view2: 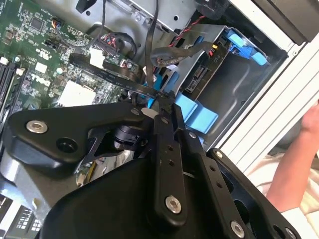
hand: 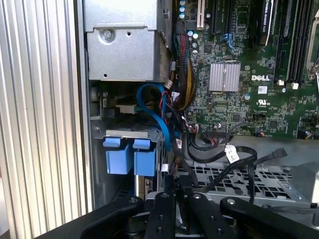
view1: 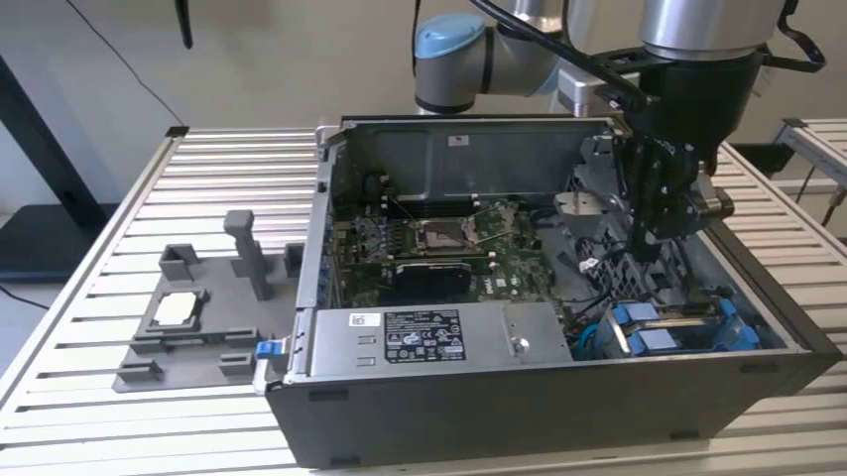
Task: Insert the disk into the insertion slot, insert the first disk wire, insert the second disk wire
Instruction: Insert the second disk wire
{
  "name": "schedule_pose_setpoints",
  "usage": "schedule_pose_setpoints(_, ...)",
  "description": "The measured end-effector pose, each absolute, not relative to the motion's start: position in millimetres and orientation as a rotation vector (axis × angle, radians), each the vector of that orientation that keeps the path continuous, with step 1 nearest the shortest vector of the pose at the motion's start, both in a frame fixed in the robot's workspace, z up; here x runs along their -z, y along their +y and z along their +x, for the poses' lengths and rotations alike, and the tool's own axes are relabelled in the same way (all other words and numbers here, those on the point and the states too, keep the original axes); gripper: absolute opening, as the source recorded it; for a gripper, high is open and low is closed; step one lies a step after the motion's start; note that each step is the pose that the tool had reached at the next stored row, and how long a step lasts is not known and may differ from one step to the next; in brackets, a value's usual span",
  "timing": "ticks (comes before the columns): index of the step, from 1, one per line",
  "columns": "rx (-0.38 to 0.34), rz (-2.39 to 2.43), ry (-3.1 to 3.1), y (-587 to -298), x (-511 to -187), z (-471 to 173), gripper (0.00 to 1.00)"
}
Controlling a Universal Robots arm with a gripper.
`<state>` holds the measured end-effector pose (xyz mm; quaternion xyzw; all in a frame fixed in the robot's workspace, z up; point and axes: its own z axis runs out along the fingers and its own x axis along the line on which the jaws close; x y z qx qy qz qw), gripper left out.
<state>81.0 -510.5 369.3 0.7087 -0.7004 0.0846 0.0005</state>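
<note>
Black gripper (view2: 160,102) linkage is seen closest, fingers narrowed on a thin dark disk wire (view2: 112,77) | wire is held over the insertion slot (view1: 675,327) | disk (view2: 202,74) is seated within, connector edge exposed, likely for plugging.

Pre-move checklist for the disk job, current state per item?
1. Disk in the insertion slot: ok, it appears to sit inside the bay.
2. Gripper location: ok, it is down inside the case, close to the slot.
3. Wire in the gripper: ok, it is held between the fingertips.
4. Wires plugged into the disk: cannot tell, as loose cables hide the connectors.
5. Cable clutter: not ok, a blue cable and a dark bundle loop beside the slot.
6. Workspace: not ok, a person's arm is just outside the case in the second wrist view.
</note>
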Motion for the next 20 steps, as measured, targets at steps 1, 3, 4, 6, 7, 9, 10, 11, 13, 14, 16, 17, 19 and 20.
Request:
schedule_pose_setpoints(1,-0.266,2.226,-2.200,-510,-369,81,0.16)
schedule_pose_setpoints(3,-0.266,2.226,-2.199,-511,-369,81,0.16)
schedule_pose_setpoints(4,-0.266,2.226,-2.199,-511,-369,81,0.16)
schedule_pose_setpoints(6,-0.266,2.226,-2.199,-512,-369,82,0.16)
schedule_pose_setpoints(7,-0.265,2.226,-2.199,-512,-369,82,0.16)
schedule_pose_setpoints(9,-0.262,2.225,-2.198,-515,-369,85,0.16)
schedule_pose_setpoints(10,-0.261,2.224,-2.197,-516,-369,86,0.16)
schedule_pose_setpoints(11,-0.259,2.224,-2.197,-517,-369,87,0.16)
schedule_pose_setpoints(13,-0.255,2.223,-2.195,-520,-369,90,0.16)
schedule_pose_setpoints(14,-0.253,2.222,-2.195,-522,-368,92,0.16)
schedule_pose_setpoints(16,-0.250,2.222,-2.194,-526,-368,94,0.16)
schedule_pose_setpoints(17,-0.248,2.221,-2.193,-528,-368,95,0.16)
schedule_pose_setpoints(19,-0.244,2.221,-2.193,-531,-368,97,0.16)
schedule_pose_setpoints(20,-0.242,2.221,-2.193,-533,-368,98,0.16)
